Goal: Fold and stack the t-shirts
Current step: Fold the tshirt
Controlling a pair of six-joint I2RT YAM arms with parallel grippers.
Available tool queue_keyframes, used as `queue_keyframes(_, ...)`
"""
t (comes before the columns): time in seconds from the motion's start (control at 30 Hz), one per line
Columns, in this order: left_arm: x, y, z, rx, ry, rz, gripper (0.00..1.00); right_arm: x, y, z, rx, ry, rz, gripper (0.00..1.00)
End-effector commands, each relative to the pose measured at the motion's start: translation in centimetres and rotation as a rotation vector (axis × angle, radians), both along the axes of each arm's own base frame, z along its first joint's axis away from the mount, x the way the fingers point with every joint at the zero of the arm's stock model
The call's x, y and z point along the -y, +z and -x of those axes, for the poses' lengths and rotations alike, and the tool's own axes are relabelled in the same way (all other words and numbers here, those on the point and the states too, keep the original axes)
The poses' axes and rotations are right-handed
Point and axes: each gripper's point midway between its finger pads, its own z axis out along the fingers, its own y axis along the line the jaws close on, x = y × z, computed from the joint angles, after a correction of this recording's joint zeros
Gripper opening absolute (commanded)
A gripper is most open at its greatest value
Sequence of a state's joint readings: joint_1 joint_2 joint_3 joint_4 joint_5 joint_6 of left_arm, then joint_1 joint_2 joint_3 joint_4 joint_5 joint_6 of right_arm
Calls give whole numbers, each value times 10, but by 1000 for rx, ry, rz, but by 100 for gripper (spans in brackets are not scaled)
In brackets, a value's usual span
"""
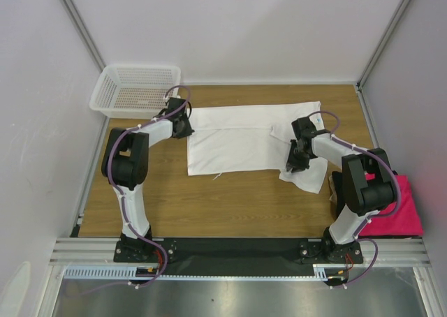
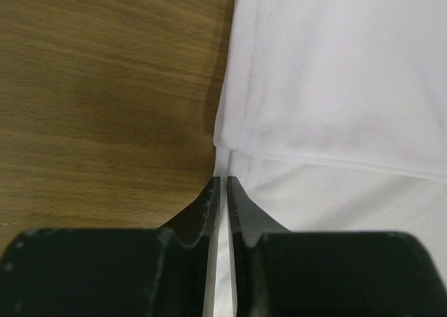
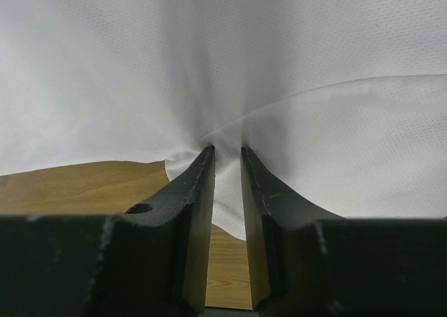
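The left claw (image 2: pixel 223 183) is clenched on the far-left corner hem of the white shirt (image 1: pixel 230 139); the right claw (image 3: pixel 227 149) sits part open around a bunched fold at its right end; the smooth cloth lies mostly flat on the wooden table (image 1: pixel 209 205), with bare grain open in front; a mesh basket (image 1: pixel 133 90) sits far left; a pink shirt (image 1: pixel 405 212) lies at the right edge.

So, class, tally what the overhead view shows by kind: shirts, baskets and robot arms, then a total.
Shirts: 2, white t-shirt and pink t-shirt
Baskets: 1, white mesh basket
Robot arms: 2, left arm and right arm
Total: 5
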State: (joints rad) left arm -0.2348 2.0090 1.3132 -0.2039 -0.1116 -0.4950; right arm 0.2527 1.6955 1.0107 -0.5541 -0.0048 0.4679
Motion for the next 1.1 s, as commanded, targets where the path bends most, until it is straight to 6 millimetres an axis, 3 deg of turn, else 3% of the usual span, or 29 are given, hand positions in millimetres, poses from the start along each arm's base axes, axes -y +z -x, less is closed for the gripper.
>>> queue_keyframes(0.0, -12, 13, -11, 36, 59, -10, 12, 6, 7, 0, 25, -23, 20, 27)
queue_keyframes(0.37, -20, 12, -10, 34, 85, 6, 2, 9, 5, 6, 15, -36, 27, 26)
queue_keyframes(0.8, -9, 40, -17, 127, 20, 59, 21, 7, 6, 5, 19, -34, 19, 26)
queue_keyframes(1.07, -2, 42, -15, 128, -1, 82, 22, 6, 6, 4, 19, -34, 16, 26)
